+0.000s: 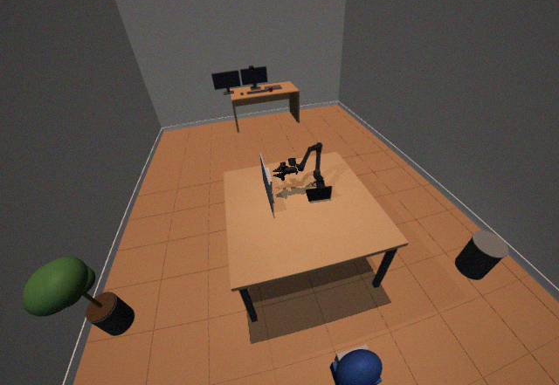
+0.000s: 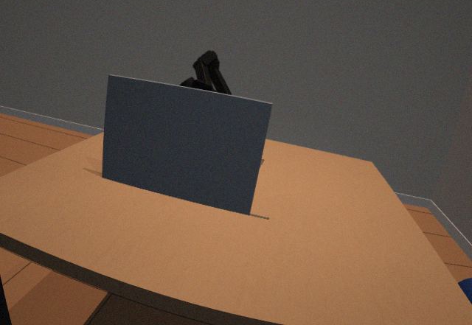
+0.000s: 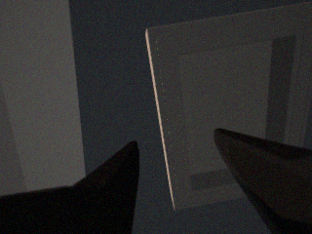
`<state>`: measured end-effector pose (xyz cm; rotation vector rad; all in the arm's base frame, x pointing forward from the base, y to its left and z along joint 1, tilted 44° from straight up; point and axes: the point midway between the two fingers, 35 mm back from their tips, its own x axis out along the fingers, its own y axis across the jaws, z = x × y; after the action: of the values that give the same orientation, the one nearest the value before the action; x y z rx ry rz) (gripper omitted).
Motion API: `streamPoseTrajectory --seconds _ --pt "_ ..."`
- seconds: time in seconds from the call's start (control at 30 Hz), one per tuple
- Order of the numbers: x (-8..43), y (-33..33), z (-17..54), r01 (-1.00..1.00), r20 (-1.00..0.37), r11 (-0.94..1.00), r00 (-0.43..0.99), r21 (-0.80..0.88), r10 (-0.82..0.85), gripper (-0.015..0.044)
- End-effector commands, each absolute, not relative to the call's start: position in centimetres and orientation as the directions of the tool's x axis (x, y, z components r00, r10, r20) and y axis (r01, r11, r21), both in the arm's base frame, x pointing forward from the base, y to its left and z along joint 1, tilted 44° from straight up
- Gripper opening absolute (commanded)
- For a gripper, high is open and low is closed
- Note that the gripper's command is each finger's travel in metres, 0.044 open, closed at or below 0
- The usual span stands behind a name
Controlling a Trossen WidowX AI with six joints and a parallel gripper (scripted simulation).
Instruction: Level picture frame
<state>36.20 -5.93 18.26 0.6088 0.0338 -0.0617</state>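
The picture frame (image 1: 268, 175) (image 3: 168, 97) hangs on the room-facing side of the upright dark blue panel (image 1: 269, 192) (image 2: 183, 142) (image 3: 112, 73). In the wrist view its left edge leans slightly more than the panel's left edge, and its top edge rises to the right, so its right side looks higher. My gripper (image 1: 274, 173) (image 3: 175, 140) is open and empty. Its fingertips stand apart, one on each side of the frame's left edge in the wrist view, and a small gap to the frame shows in the top view. The screw and notched strip are hidden.
The panel stands on the wooden table (image 1: 311, 245) (image 2: 324, 218). A black box-like block (image 1: 318, 193) stands by the arm's base. A desk (image 1: 288, 86) with monitors, a plant (image 1: 58, 284), a dark bin (image 1: 478, 258) and a blue object (image 1: 360, 367) stand away from the table.
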Motion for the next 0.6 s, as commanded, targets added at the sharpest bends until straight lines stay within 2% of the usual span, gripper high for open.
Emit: streamPoseTrajectory --seconds 0.0,0.13,0.27,0.57 --pt "32.8 -5.7 18.1 0.065 -0.053 0.895 0.998 0.441 -0.046 0.026" --pt "30.7 -5.5 17.6 0.063 -0.054 0.935 0.997 0.348 -0.047 0.026" --pt "31.3 -5.6 18.2 0.065 -0.051 0.919 0.997 0.39 -0.05 0.026" --pt "27.2 -4.1 20.7 0.065 -0.054 0.926 0.997 0.373 -0.048 0.026"
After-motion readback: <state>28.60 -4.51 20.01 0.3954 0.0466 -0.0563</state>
